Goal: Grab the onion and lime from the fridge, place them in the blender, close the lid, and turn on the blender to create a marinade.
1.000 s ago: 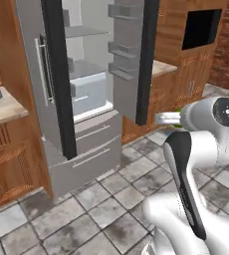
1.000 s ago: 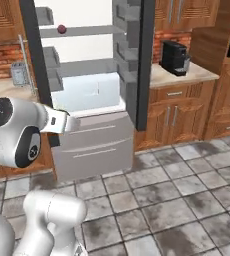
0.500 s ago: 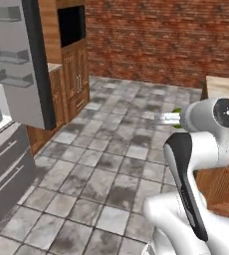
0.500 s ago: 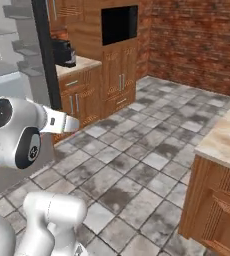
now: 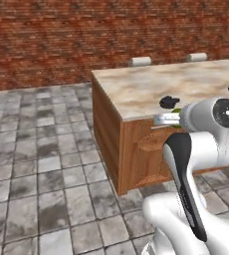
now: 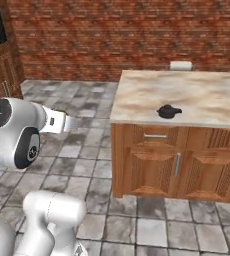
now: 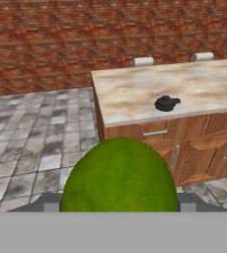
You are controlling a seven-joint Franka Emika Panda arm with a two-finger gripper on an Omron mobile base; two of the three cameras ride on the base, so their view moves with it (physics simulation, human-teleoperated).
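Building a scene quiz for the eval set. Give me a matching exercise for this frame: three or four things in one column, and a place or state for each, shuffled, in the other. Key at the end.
Things:
1. lime
2. lid
3. counter
4. cabinet doors

Places or states:
A. lying on the marble top, near its front edge
B. pale marble slab over the wooden island
C. close up between the gripper finger tips
D. brown wood with silver handles, shut

Pairs: 1-C, 2-A, 3-B, 4-D

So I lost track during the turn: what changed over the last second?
The base swung away from the fridge toward the brick wall; the island counter with the lid came into view. The tool kept the lime, arm posture unchanged.
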